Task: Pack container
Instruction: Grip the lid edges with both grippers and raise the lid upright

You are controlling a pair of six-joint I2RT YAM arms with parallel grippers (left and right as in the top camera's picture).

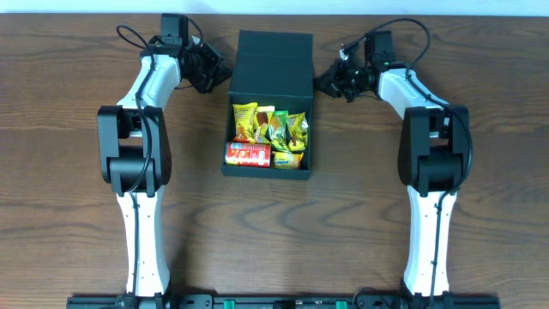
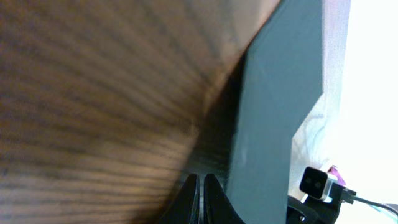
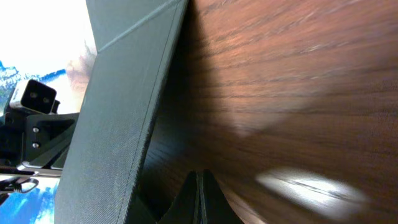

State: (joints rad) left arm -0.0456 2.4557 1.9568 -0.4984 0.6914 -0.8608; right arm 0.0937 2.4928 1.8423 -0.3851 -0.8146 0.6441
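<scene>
The dark teal container (image 1: 270,60) sits at the table's middle back, its flap lid raised toward the far side. Inside lie yellow and green snack packets (image 1: 270,126) and a red packet (image 1: 247,154). My left gripper (image 1: 216,74) is shut, empty, just left of the lid. My right gripper (image 1: 324,83) is shut and empty just right of it. In the left wrist view the shut gripper (image 2: 200,180) points beside the container's wall (image 2: 273,118). In the right wrist view the shut gripper (image 3: 199,177) rests low by the container's wall (image 3: 118,112).
The wooden table (image 1: 69,129) stretches out on both sides of the box. The two arms' bases (image 1: 274,300) stand at the near edge. The opposite arm's wrist camera (image 2: 317,183) shows past the container's edge.
</scene>
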